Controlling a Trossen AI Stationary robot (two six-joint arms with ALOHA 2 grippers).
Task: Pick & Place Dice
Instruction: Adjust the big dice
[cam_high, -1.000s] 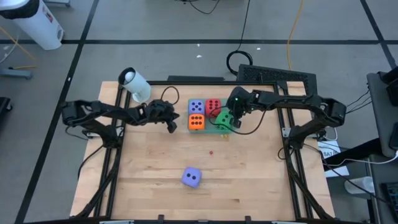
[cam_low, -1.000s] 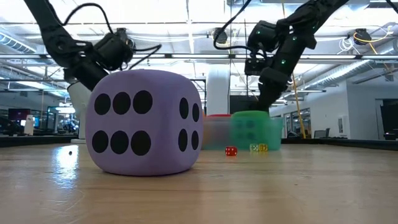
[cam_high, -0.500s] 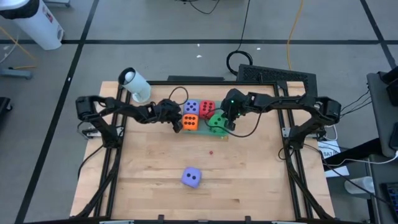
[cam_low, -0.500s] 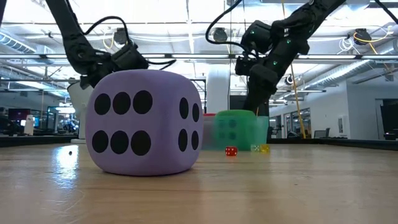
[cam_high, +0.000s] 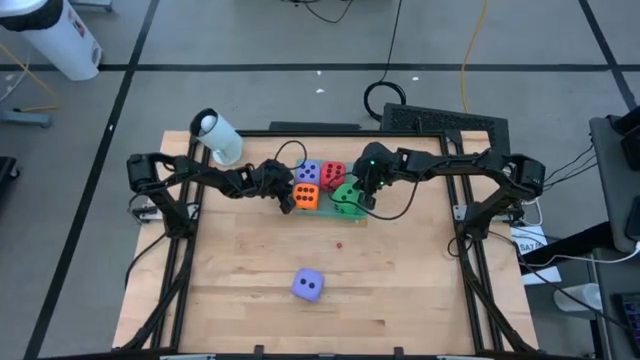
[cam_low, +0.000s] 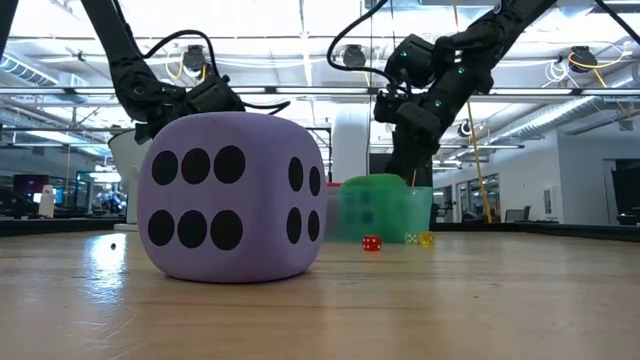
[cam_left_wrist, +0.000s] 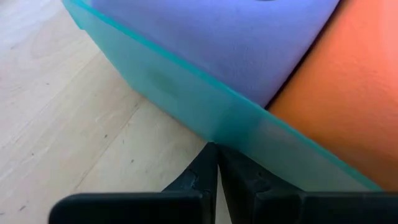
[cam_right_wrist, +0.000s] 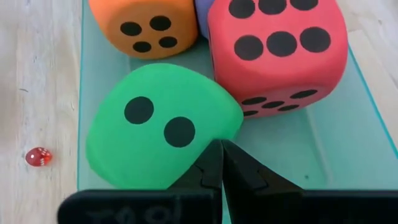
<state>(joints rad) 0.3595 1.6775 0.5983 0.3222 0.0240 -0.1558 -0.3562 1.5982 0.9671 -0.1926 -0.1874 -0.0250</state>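
I see two slim black arms, the left arm (cam_high: 190, 178) and the right arm (cam_high: 460, 165), made of jointed tubes. Thin black cables loop beside each wrist. On the right wrist a small green light (cam_high: 372, 165) is glowing.

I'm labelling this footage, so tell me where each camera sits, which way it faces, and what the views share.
High view: overhead, straight down on the wooden table; both arms show.
Low view: tabletop height, level across; lone purple die fills it, arms above.
Left wrist view: on the left arm; left tool, shut, at the green tray.
Right wrist view: on the right arm; right tool, shut, against the green die.
Shared: both wrist views show the orange die.
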